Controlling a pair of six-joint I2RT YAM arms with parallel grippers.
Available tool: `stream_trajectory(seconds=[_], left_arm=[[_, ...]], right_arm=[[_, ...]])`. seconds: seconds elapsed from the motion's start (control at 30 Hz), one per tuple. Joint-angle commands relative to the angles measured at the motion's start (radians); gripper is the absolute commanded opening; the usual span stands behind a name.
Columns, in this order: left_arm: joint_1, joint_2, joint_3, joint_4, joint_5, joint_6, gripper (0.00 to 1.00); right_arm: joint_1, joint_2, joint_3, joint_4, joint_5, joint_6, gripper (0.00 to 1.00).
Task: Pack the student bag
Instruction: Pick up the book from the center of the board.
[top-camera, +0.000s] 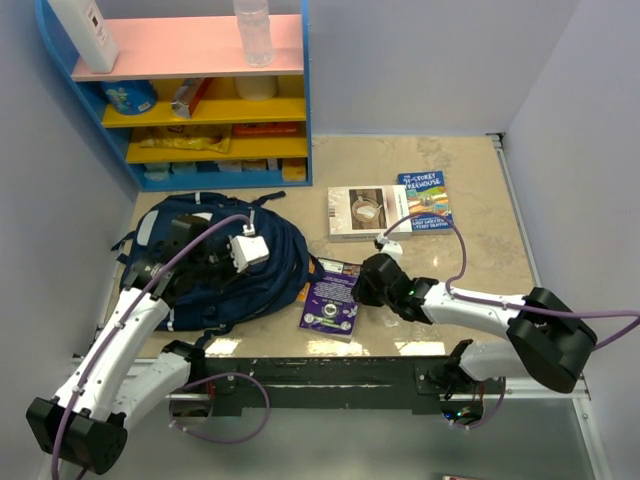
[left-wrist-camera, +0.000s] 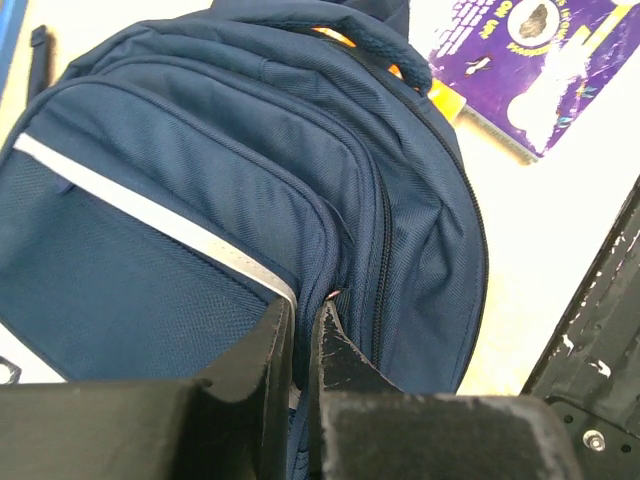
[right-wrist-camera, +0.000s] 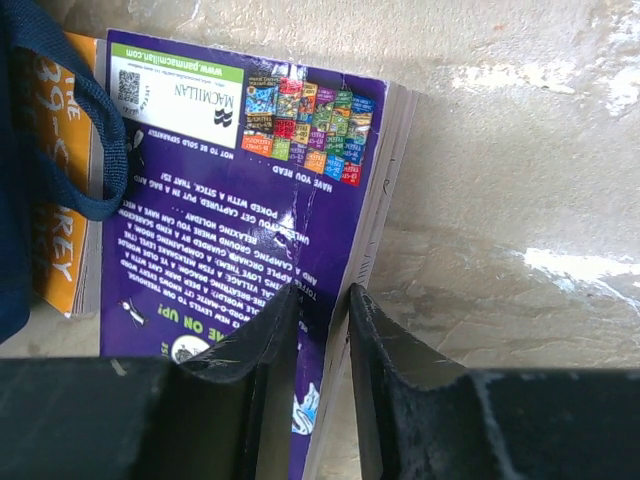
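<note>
Student bag (top-camera: 215, 265) at left of desk (top-camera: 500, 200), zip seam pinched in the closed left tool (left-wrist-camera: 305, 315); right tool (right-wrist-camera: 323, 295) part open astride purple paperback (right-wrist-camera: 230, 200) at its page edge. Risk: shallow hold may let book pivot or slip when lifted.

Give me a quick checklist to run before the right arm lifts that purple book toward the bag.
1. Left gripper pinching the student bag at its zipper seam: ok.
2. Right gripper astride the purple book edge: ok.
3. Firm hold on the book: cannot tell.
4. Bag opening wide enough: cannot tell.
5. Carry loop clear of the book: not ok, it overlaps a corner.
</note>
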Motion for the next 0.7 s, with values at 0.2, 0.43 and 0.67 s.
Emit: stream_trajectory(seconds=[0.2, 0.43, 0.67], left_arm=[[0.002, 0.21, -0.15, 0.281, 0.065, 0.059, 0.0], [-0.024, 0.374, -0.204, 0.351, 0.038, 0.101, 0.0], [-0.113, 0.365, -0.246, 0.408, 0.015, 0.076, 0.0]], right_arm=[[0.021, 0.012, 0.092, 0.131, -0.028, 0.051, 0.26], [0.047, 0.0, 0.096, 0.197, -0.038, 0.077, 0.22], [0.098, 0.037, 0.173, 0.187, -0.025, 0.048, 0.3]])
